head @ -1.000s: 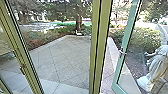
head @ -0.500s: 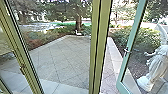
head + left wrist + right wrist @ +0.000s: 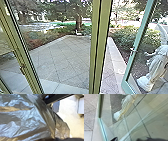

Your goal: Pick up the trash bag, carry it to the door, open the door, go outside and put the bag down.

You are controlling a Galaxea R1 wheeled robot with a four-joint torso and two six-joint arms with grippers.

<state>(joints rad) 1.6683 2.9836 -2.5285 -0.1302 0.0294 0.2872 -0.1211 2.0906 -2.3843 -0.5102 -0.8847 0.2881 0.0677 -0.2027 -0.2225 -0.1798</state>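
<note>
Swinging outward at the right of the head view is the green-framed glass door (image 3: 137,45), with a handle (image 3: 133,50) on its frame. In the left wrist view the shiny, crumpled trash bag (image 3: 25,120) looms close, its film drawn together toward my left gripper (image 3: 54,137), which is shut on it. A dark part of my right gripper (image 3: 114,139) shows in the right wrist view, close to the door's glass (image 3: 134,125) and frame; whether they touch cannot be told.
A green-yellow door post (image 3: 100,47) stands between a fixed glass pane and the doorway. Outside lie a paved yard (image 3: 60,57), a pale curb (image 3: 116,58), bushes (image 3: 125,37) and a tree trunk (image 3: 78,22). A white statue (image 3: 156,65) stands beyond the door.
The door has swung further outward, its frame and handle shifting to the right in the head view. The yard and post look the same.
</note>
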